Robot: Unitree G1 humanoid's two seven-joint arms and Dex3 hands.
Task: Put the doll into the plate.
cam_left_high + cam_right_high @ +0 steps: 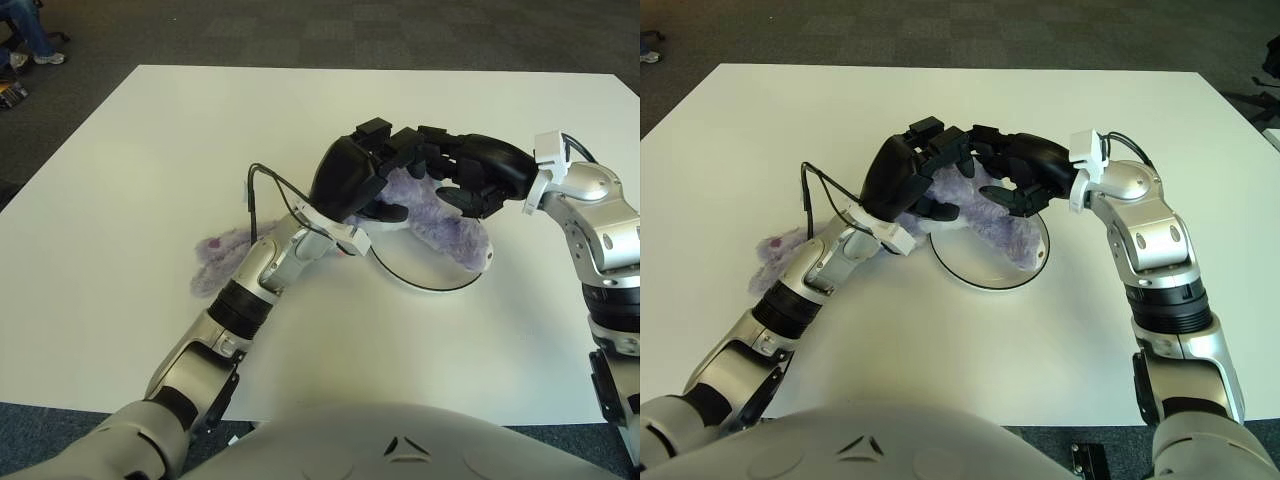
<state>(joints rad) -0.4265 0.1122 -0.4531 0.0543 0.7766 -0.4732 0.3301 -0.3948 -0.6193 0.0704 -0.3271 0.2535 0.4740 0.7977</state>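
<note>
A purple plush doll (452, 234) lies slanted across the white, dark-rimmed plate (430, 288), its lower end reaching the plate's right rim. My left hand (380, 188) comes in from the lower left and is shut on the doll's middle, thumb under it. My right hand (462, 192) reaches in from the right, its black fingers still spread open around the doll, right beside the left hand's fingers. The doll's middle part is hidden under both hands.
The doll's other end (213, 259) lies on the white table (150, 150) left of the plate, partly behind my left forearm. A thin black cable (262, 190) loops above that forearm. Dark carpet surrounds the table.
</note>
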